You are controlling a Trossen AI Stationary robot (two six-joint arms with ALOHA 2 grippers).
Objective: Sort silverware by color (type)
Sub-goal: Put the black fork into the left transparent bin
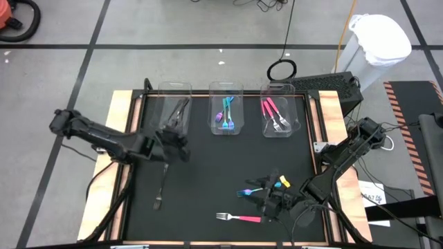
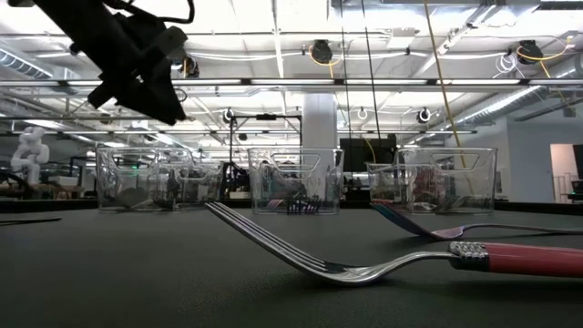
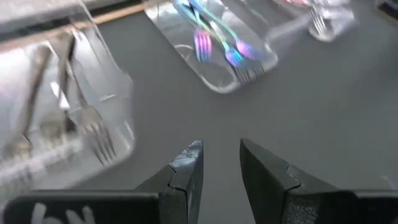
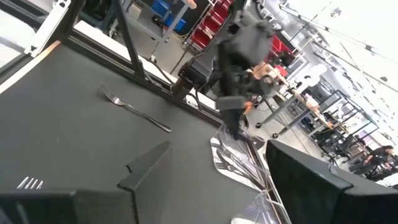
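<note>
Three clear plastic bins line the far edge of the black desk (image 1: 208,173): the left bin (image 1: 174,107) holds dark grey forks (image 1: 178,111), the middle bin (image 1: 225,109) teal-handled forks (image 1: 228,114), the right bin (image 1: 278,112) pink-handled forks (image 1: 272,114). Loose on the desk lie a grey fork (image 1: 161,187), a blue-handled fork (image 1: 250,191) and a pink-handled fork (image 1: 237,218). The left gripper (image 1: 181,144) hangs by the left bin, jaws slightly apart and empty; the right gripper (image 1: 266,203) sits over the blue-handled fork, jaws wide. No writing is legible.

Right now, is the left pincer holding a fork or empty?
Empty. In the left wrist view the left pincer shows bare mat between its parted fingers; from above it hangs beside the bin of dark forks.
</note>
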